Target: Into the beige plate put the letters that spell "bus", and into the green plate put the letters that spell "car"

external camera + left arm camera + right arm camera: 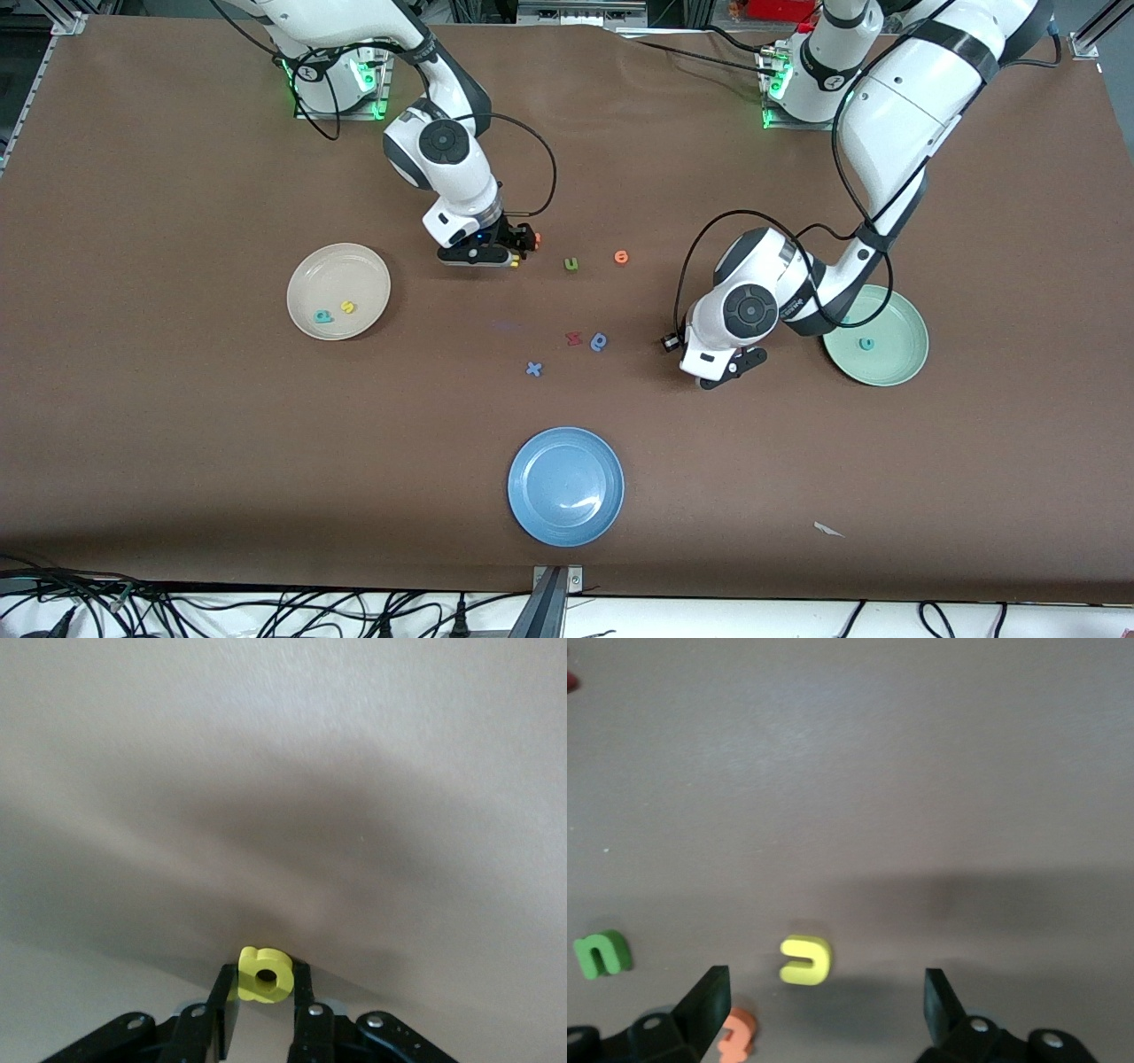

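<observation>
Yellow "a" (264, 974), small foam with a round hole, sits pinched in your left gripper (266, 1010); your right gripper (819, 1005) hangs spread over a yellow "u" (806, 960).

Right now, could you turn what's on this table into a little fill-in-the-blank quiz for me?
1. The left gripper has its fingers shut on a ____ letter.
2. The beige plate holds ____ letters.
3. The green plate holds ____ letter.
4. The blue plate holds ____ letters.

Missing words: yellow; two; one; no
</observation>
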You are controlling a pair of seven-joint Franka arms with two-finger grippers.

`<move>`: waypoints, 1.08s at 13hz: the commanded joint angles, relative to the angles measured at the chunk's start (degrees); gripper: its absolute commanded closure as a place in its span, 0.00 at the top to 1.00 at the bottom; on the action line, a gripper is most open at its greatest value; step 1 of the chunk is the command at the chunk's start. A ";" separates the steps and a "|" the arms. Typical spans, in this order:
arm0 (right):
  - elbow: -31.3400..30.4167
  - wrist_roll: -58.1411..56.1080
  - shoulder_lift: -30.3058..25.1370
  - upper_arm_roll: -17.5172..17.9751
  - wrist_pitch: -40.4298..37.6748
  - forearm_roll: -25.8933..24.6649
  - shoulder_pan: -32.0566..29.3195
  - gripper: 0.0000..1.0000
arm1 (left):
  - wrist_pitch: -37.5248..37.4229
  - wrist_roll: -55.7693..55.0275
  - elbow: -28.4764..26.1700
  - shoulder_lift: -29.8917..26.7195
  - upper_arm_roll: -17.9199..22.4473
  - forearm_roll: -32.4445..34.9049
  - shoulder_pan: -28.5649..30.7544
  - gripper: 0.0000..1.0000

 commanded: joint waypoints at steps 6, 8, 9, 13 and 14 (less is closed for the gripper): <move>3.45 1.16 4.38 -2.44 0.68 0.04 3.30 0.85 | -18.40 16.35 9.57 -4.97 0.49 -2.01 5.99 0.16; 3.54 1.78 4.56 -2.44 1.04 -0.84 3.30 0.79 | -24.23 24.26 11.88 -4.97 0.58 -1.76 9.41 0.16; 3.54 1.78 4.65 -2.44 1.04 -1.36 3.30 0.75 | -25.20 28.56 11.79 -4.97 0.67 -1.41 11.51 0.16; 3.54 1.78 4.65 -2.53 1.04 -1.63 3.30 0.49 | -28.46 41.95 9.69 -4.62 1.28 5.25 18.38 0.17; 3.54 1.78 4.65 -2.53 1.04 -1.63 3.30 0.46 | -28.38 43.97 9.51 -4.09 1.28 6.15 20.31 0.17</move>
